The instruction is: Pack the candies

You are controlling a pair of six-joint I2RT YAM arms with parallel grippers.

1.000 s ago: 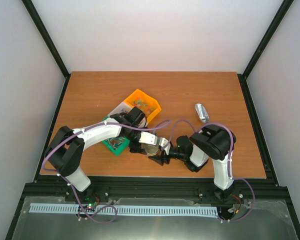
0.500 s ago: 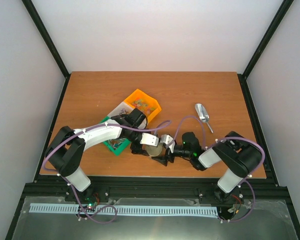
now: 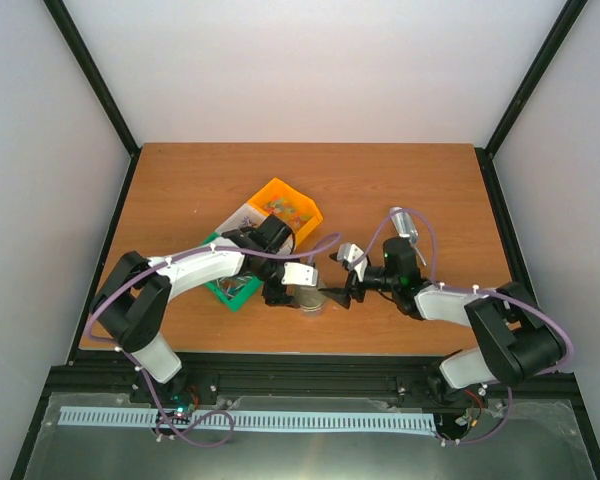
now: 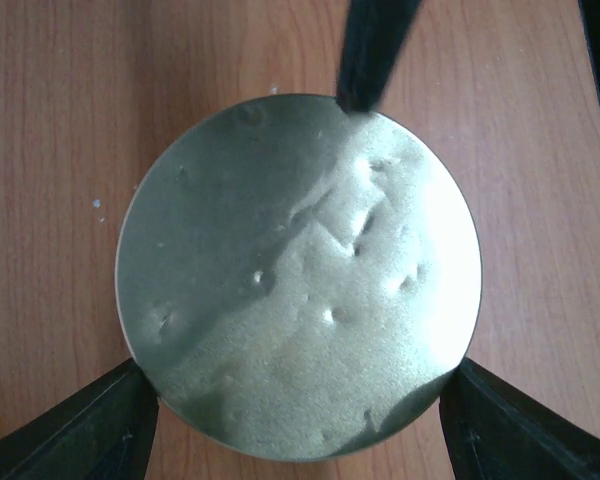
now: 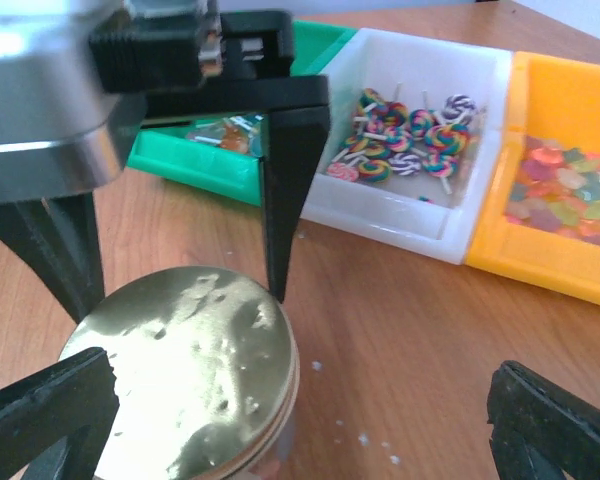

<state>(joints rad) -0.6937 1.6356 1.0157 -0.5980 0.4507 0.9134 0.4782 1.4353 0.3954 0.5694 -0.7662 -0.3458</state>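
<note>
A clear jar with a gold lid (image 3: 309, 299) (image 4: 300, 270) (image 5: 185, 370) stands near the table's front edge. My left gripper (image 3: 304, 289) (image 4: 300, 375) (image 5: 180, 300) reaches down over it, and both fingers press the lid's rim from opposite sides. My right gripper (image 3: 339, 282) (image 5: 302, 375) is just right of the jar, wide open and holding nothing; its left finger (image 5: 40, 410) lies beside the lid. The candies sit in bins behind: swirl lollipops (image 5: 410, 135) in the white bin (image 3: 242, 216), gummies (image 5: 570, 195) in the orange bin (image 3: 285, 208), wrapped pieces (image 5: 225, 135) in the green bin (image 3: 230, 287).
A silver scoop (image 3: 404, 225) lies at the right, partly behind the right arm. White crumbs (image 5: 380, 450) dot the wood beside the jar. The three bins stand side by side, touching, behind the jar.
My right gripper opened fully and drew back to the right, away from the jar, as its arm swung outward. My left gripper stayed over the lid and narrowed a little.
</note>
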